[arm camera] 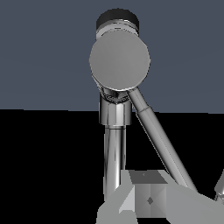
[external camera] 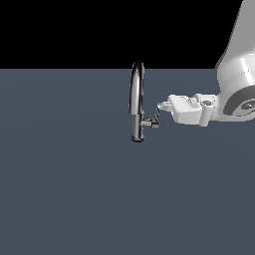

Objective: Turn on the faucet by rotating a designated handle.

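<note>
The chrome faucet [external camera: 137, 94] stands on the grey floor with its arched spout rising straight up. A short stub leaves its stem toward the exterior view's right and carries the thin handle [external camera: 156, 118]. My gripper [external camera: 160, 112] reaches in from the exterior view's right, level with that lever. In the wrist view the stub's round end faces the camera and the handle [arm camera: 159, 140] slants away from it, running down to the right. One finger [arm camera: 148, 197] is beside the lever, the other sits against the first. The gripper [arm camera: 186, 197] is closed, and whether a finger touches the lever is unclear.
The flat grey floor [external camera: 74, 189] stretches all around the faucet with nothing else on it. My white arm [external camera: 239, 79] fills the upper part of the exterior view's right.
</note>
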